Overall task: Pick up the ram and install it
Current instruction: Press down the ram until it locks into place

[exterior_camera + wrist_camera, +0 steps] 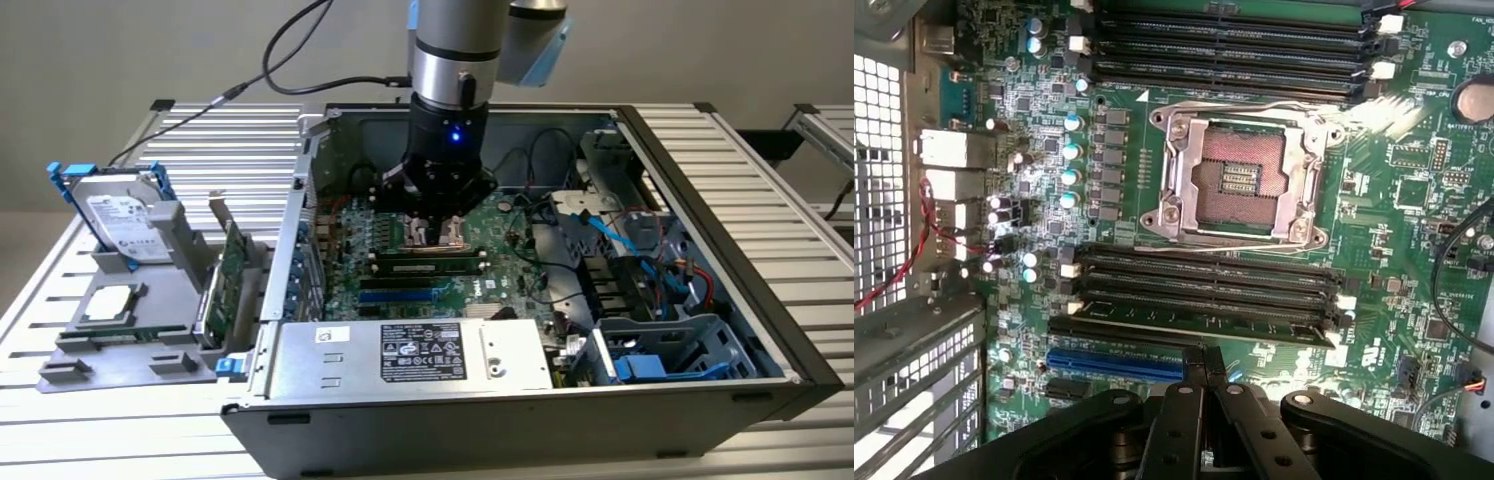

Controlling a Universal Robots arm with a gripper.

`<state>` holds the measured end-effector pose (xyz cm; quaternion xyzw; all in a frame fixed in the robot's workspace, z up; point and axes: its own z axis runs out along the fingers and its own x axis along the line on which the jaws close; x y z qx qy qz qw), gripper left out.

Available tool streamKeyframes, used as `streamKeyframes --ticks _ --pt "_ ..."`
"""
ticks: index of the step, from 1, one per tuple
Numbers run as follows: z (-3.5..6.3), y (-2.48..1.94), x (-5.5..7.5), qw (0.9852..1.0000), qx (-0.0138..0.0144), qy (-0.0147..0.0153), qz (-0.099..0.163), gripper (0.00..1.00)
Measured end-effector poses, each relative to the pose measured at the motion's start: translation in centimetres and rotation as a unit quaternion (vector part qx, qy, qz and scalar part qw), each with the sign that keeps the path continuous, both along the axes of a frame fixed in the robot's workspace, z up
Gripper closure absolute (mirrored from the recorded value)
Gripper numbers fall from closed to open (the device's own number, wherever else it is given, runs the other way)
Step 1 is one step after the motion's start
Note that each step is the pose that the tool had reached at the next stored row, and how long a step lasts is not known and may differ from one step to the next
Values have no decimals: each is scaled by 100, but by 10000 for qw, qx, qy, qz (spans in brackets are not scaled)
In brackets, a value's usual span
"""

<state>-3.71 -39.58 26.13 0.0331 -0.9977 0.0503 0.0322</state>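
Observation:
The ram (1194, 327) stands on edge in the memory slot closest to the blue slot, its row of dark chips showing along the green motherboard (1394, 200). In the exterior view the ram (427, 266) is a dark bar just in front of the CPU socket. My gripper (1200, 352) hangs a little above the board beside the ram, fingers pressed together with nothing between them. Seen from the exterior view, the gripper (435, 232) is inside the open computer case, over the socket area.
An open CPU socket (1239, 175) sits between two banks of memory slots. A blue slot (1114, 362) runs beside the ram. The power supply (414, 350) and drive cage (661, 350) border the board. A green expansion card (234, 270) and hard drive (127, 220) stand outside the case.

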Motion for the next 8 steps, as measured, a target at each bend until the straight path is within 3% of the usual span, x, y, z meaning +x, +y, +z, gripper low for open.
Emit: streamKeyframes --ticks 8 --pt "0 0 0 9991 -7 -65 -423 89"
